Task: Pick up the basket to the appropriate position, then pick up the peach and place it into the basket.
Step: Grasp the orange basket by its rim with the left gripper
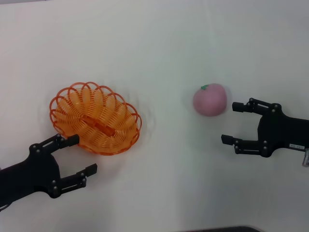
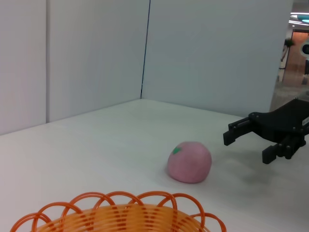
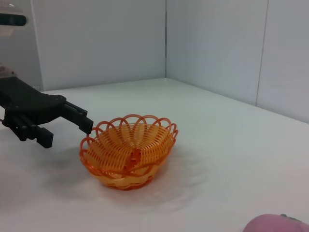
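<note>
Currently one basket [image 1: 95, 119], one peach [image 1: 210, 99] on tabletop [image 1: 159, 43]; left claw [image 1: 83, 154] spread beside basket, right claw [image 1: 233, 123] spread near peach

I see the basket [image 1: 95, 118] in bright orange, looped wire with a scalloped rim and concentric ribbing inside. The peach [image 1: 210, 99] is soft pink with a small green leaf mark on top. Both grippers, left [image 1: 73, 155] and right [image 1: 233, 123], are matte black. The worktop [image 1: 159, 43] is plain white; the walls [image 2: 96, 53] behind are pale grey.

A white table [image 1: 159, 43] meets pale wall panels [image 2: 207, 53] behind
</note>
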Tool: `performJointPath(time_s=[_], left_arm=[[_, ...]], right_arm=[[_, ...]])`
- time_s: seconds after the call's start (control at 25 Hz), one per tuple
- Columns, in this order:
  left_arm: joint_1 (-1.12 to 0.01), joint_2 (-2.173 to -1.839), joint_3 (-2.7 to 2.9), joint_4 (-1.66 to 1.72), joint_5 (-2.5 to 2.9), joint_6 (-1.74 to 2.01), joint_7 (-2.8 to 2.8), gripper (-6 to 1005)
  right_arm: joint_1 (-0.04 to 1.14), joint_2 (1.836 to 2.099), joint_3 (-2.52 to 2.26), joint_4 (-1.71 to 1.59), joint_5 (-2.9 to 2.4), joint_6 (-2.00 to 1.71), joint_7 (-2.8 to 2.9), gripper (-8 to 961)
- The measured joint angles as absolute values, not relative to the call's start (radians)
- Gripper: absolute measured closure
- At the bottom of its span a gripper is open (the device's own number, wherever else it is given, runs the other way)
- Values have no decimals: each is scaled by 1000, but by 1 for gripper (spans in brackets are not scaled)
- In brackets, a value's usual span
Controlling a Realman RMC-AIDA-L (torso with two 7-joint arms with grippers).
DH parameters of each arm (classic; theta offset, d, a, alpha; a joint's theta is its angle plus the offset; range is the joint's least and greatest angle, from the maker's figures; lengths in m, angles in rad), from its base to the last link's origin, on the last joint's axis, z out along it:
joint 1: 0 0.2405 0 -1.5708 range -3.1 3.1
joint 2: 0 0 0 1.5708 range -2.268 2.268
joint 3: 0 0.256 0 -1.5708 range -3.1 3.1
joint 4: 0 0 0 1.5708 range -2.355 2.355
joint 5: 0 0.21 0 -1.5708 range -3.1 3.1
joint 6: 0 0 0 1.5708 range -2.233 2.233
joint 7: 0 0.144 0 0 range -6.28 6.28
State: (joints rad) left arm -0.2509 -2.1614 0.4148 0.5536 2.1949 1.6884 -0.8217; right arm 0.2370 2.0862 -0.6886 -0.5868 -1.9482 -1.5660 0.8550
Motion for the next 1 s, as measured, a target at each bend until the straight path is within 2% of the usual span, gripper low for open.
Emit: performJointPath(time_s=[1.0], left_arm=[[-273,-2159,378,544,2191,1684,-905,183]], right_arm=[[239,2086,-659,-581,-1939,-1564,893,71]])
